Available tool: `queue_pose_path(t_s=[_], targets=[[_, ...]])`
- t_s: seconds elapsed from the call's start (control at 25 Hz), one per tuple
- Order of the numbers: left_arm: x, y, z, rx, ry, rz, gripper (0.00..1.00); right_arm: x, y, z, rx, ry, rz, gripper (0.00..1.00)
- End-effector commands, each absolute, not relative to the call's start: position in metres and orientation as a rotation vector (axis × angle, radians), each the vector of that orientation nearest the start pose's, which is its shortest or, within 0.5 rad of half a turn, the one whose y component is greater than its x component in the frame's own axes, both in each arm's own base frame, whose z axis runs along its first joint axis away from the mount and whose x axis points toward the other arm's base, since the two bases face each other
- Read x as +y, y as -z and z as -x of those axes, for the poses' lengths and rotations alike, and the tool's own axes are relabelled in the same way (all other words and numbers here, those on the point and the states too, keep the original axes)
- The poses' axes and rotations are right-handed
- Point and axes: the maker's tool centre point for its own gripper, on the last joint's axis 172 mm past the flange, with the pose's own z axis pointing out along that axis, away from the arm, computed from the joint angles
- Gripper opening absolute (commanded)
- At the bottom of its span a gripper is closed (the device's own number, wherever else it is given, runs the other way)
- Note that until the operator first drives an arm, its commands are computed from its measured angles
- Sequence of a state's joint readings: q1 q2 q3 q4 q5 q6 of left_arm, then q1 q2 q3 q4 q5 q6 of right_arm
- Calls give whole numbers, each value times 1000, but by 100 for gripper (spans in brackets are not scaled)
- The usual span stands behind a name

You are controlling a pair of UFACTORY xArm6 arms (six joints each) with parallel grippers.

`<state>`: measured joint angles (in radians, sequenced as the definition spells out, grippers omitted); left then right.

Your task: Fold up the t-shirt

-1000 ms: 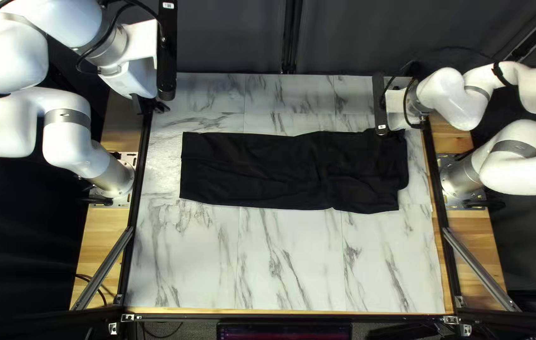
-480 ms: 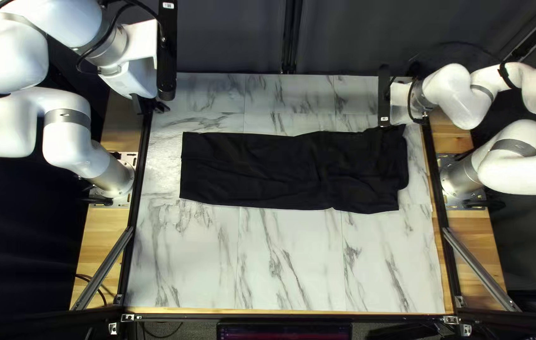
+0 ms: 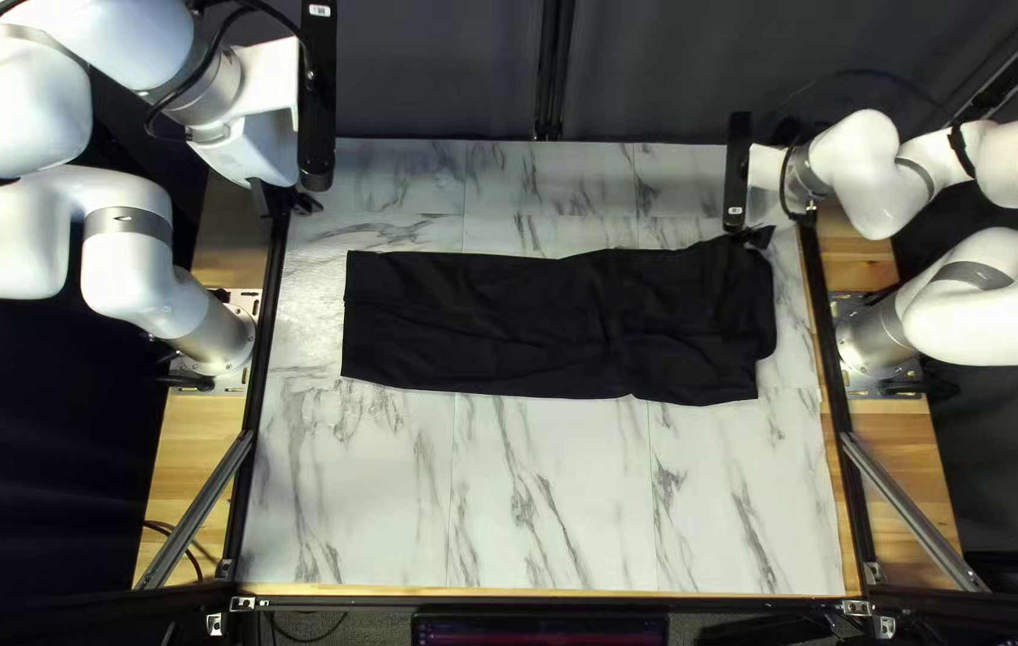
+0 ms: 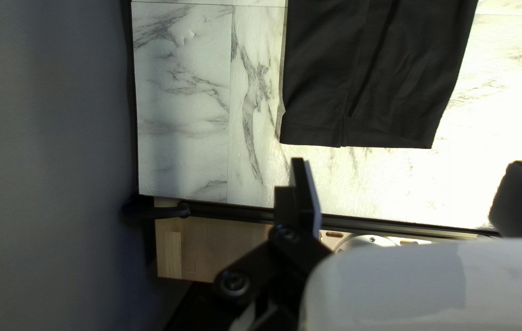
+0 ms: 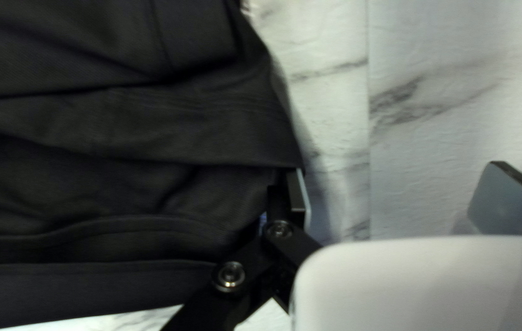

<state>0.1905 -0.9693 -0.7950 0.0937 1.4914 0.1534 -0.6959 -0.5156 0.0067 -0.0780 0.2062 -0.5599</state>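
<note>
The black t-shirt (image 3: 533, 323) lies as a long, wrinkled strip across the table. My left gripper (image 3: 284, 201) is off the table's left side; in its wrist view the left gripper (image 4: 409, 196) stands open above the table edge, the shirt's hem (image 4: 383, 138) ahead of it. At the shirt's far right corner is my right gripper (image 3: 753, 237). In the right wrist view the right gripper (image 5: 405, 196) is open: one finger meets the edge of the shirt (image 5: 120, 129), its tip partly hidden there, and the other is over bare marble.
Marble-patterned table top (image 3: 557, 491) shows between the shirt and the near edge, with a narrower strip beyond the shirt. Metal struts (image 3: 910, 509) run along both sides. A dark curtain (image 3: 677, 72) hangs behind the far edge.
My right gripper has moved rightward and slightly toward the far edge, and the shirt's far right edge beside it has shifted a little. The left arm stands as before.
</note>
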Motion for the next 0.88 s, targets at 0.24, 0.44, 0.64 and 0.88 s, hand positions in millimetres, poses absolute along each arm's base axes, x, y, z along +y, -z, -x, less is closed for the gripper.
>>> queue_pose_path(t_s=[0.24,0.44,0.64,0.88], targets=[[74,-377,-253,-63,379,2978,100,-196,-46,-235,68,380,3325,100],[74,-377,-253,-63,379,2978,100,-217,-49,-226,81,377,3322,100],[74,-377,-253,-63,379,2978,100,-235,-40,-215,106,371,3310,100],[74,-377,-253,-63,379,2978,100,-231,-38,-208,122,360,3300,100]])
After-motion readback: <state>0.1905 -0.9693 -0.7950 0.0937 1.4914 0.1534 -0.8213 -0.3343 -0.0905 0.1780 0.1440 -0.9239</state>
